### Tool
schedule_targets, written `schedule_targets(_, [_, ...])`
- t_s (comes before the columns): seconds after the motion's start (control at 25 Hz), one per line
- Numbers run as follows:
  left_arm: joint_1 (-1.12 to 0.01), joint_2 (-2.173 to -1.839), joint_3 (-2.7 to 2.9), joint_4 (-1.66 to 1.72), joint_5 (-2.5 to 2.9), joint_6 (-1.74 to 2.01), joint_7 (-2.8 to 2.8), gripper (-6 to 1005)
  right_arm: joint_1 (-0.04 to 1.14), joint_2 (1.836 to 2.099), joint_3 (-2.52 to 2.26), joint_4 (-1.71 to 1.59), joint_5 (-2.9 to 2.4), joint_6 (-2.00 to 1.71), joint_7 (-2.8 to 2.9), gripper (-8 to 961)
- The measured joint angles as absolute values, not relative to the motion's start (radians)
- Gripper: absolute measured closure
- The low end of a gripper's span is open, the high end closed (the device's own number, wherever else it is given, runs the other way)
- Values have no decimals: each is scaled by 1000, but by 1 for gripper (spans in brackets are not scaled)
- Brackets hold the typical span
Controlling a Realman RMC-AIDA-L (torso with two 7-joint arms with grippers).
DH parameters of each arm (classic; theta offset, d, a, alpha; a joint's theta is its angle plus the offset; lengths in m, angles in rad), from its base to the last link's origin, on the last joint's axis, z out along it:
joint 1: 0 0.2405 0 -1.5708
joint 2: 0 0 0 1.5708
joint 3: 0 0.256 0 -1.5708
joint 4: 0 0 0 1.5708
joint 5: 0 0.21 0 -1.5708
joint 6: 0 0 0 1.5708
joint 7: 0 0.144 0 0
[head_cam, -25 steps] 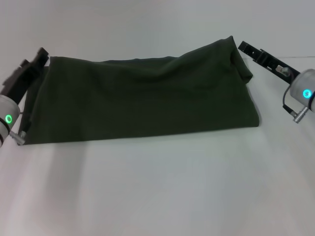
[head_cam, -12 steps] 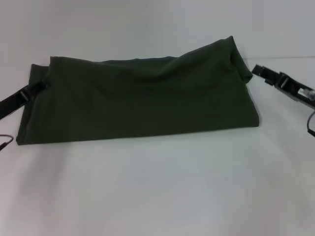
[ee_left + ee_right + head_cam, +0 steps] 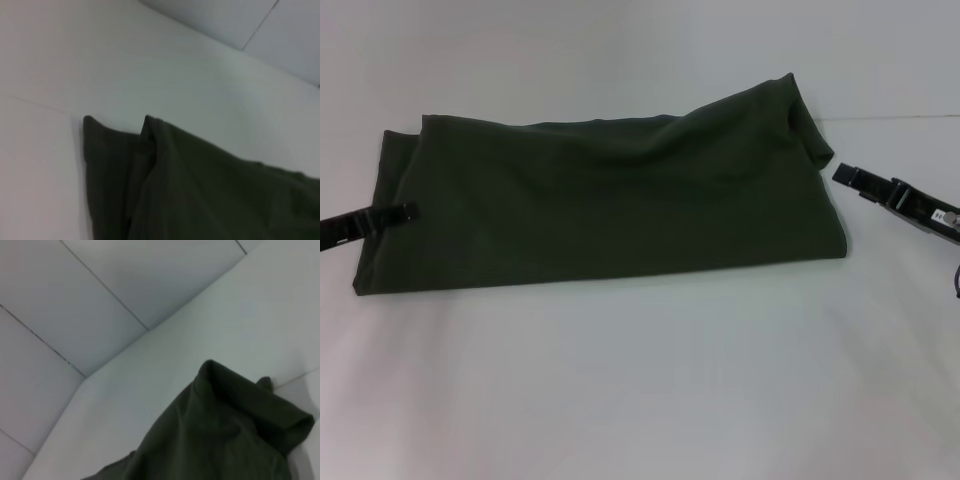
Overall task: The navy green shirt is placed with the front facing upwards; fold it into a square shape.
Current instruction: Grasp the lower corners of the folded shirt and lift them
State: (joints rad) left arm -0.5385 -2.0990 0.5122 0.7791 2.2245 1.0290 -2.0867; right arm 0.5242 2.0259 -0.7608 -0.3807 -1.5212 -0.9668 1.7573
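Shirt folded to a long band, both grippers drawn to the frame edges.

Near: bare white table [image 3: 640, 400] across the lower half of the head view. Middle: navy green shirt [image 3: 610, 210] lying as a wide folded band across the centre, plain side up, no lettering visible; right end humped and creased at upper right, left end flat with a second layer edge showing. Left gripper [image 3: 408, 211] at the left edge, tip touching or just over the shirt's left end; open or closed, cannot tell. Right gripper [image 3: 842, 173] at the right edge, just clear of the cloth, holding nothing visible; closure likewise cannot tell. Judged stage: lengthwise fold done, crosswise fold pending. Next move likely calls for pinching one short end and carrying it over onto the other, after flattening the hump.
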Motion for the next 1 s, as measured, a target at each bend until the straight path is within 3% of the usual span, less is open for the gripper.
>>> schedule_targets(1.0, [-557,-2106,569,757,2377,971,-2084,320,524,2035,-761,-375,-1532,-976,1758,250])
